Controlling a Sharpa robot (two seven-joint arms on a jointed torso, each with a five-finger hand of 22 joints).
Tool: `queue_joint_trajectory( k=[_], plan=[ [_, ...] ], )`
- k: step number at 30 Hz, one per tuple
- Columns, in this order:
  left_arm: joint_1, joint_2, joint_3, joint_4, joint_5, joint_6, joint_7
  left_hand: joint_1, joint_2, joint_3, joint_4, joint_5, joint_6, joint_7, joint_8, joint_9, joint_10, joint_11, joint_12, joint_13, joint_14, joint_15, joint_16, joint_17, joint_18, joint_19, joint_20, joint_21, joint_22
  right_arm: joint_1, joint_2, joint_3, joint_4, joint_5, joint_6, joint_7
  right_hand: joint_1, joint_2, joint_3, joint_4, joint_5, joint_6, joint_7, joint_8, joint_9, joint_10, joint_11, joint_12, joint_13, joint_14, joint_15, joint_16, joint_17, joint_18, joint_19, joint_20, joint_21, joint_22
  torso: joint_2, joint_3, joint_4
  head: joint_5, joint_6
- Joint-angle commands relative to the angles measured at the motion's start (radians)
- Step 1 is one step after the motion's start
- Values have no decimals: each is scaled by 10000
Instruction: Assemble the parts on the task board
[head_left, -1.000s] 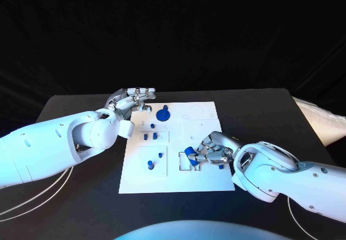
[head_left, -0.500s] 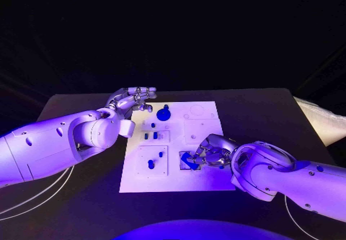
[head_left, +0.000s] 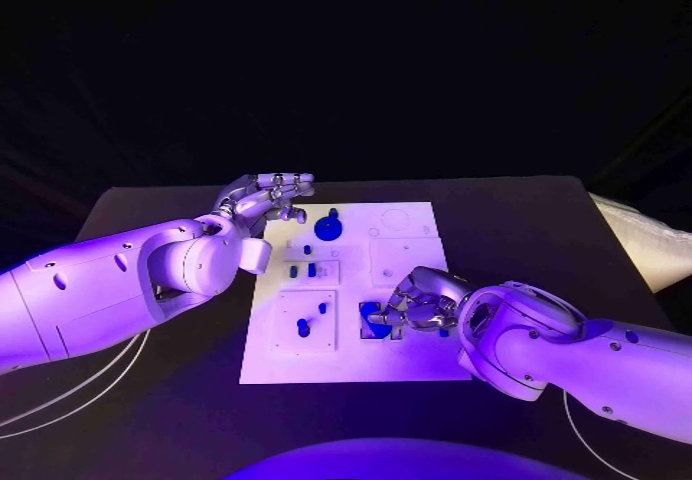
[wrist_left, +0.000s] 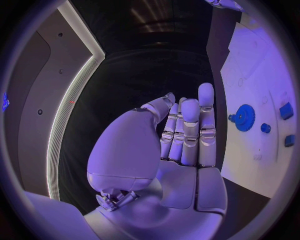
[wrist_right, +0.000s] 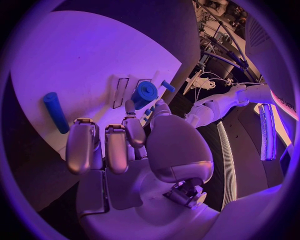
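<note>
White board (head_left: 411, 365) lies flat in mid-table in the head view, with small blue parts spread over it. Left hand (head_left: 268, 198) hovers at the board's far left corner, fingers straight and close together, nothing between them. Blue gear (head_left: 329, 228) sits on the board just beside those fingertips, not touching them. Small blue pegs (head_left: 300, 271) stand further along the board, between the two hands. Another blue piece (head_left: 303, 327) stands on a square plate in the board's near left part. Right hand (head_left: 418, 302) rests low over the board's near right part, fingers curled around a blue cylinder (head_left: 374, 321) at their tips.

Left wrist view: left hand (wrist_left: 169, 150) flat, fingers (wrist_left: 190, 131) extended side by side, empty. Blue gear (wrist_left: 244, 118) on the white board (wrist_left: 250, 65) just beyond the fingertips, apart from them; small blue pegs (wrist_left: 286, 111) past the gear.

Right wrist view: right hand (wrist_right: 134, 150) bent over the board (wrist_right: 75, 55), blue cylinder (wrist_right: 144, 93) pinched between thumb and fingertip. Long blue rod (wrist_right: 56, 112) lying on the board near the outer fingers (wrist_right: 82, 146), not touching them. Cannot tell whether the cylinder touches the board.
</note>
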Motion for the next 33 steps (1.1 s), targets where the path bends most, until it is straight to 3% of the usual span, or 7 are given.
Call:
queue_joint_trajectory(
  k=[1, 6, 11, 25, 30, 33],
  plan=[
    [0, 8, 6, 20, -45, 155, 109, 1, 106, -10, -37, 19, -59, 15, 68, 1, -82, -16, 31, 14, -77, 19, 62, 2, 106, 46, 51, -65, -16, -3, 1, 2, 15, -253, -84, 12, -97, 24, -61, 1, -54, -49, 31, -64, 15, -75, -11, -54, -21, 565, -33, -58, 80, -29, -58, -6, -50, -17, -6, 0, -11, 17, -13],
    [0, -1, 6, 23, -45, 155, 103, 1, 106, -10, -37, 19, -59, 15, 68, 1, -82, -16, 31, 14, -77, 19, 62, 2, 106, 46, 51, -65, -16, -5, -33, 1, 57, -251, 22, 258, 7, 98, -54, -38, 21, 12, 9, -28, 76, -47, -25, -41, 24, 571, -40, -49, 102, -35, -45, -4, -39, 15, -3, 4, -14, 17, -10],
    [1, -13, 6, 28, -45, 148, 96, 1, 106, -10, -37, 19, -59, 15, 68, 1, -82, -16, 31, 14, -77, 19, 62, 2, 106, 46, 51, -65, -16, -8, -66, 1, 101, -211, 241, 531, 273, 249, -43, -71, 410, 380, -145, 266, 308, 147, -147, 169, 316, 587, -128, -23, 158, -50, 0, -63, 2, 116, -1, 1, -9, 22, -12],
    [1, -9, 6, 12, -45, 161, 92, 1, 106, -10, -37, 19, -59, 15, 68, 1, -82, -16, 31, 14, -77, 19, 62, 2, 106, 46, 51, -65, -16, -16, -101, 1, 120, -124, 354, 676, 90, 397, -196, -6, 652, 393, -198, 374, 460, 242, -201, 215, 436, 604, -181, 12, 224, -69, 44, -124, 43, 205, -13, 0, -6, 28, -28],
    [1, -4, 6, 11, -45, 168, 89, 8, 113, -6, -52, 19, -69, 18, 80, 2, -104, -13, 61, 19, -82, 18, 67, -7, 107, 50, 50, -67, -18, -16, -60, 0, 40, -189, 531, 616, 707, 527, -20, -314, 816, 335, -223, 429, 574, 274, -231, 208, 498, 607, -210, 17, 239, -73, 52, -154, 48, 223, -2, 2, -11, 58, -31],
    [1, 1, 6, 15, -45, 177, 84, 8, 113, -6, -52, 19, -69, 18, 80, 2, -104, -13, 61, 19, -82, 18, 67, -7, 107, 50, 50, -67, -18, -16, -10, 0, -23, -244, 615, 543, 1158, 676, 175, -558, 587, 315, -241, 470, 644, 307, -250, 223, 554, 609, -226, 20, 249, -78, 67, -174, 62, 257, 1, -4, 5, 34, -28]
  ],
)
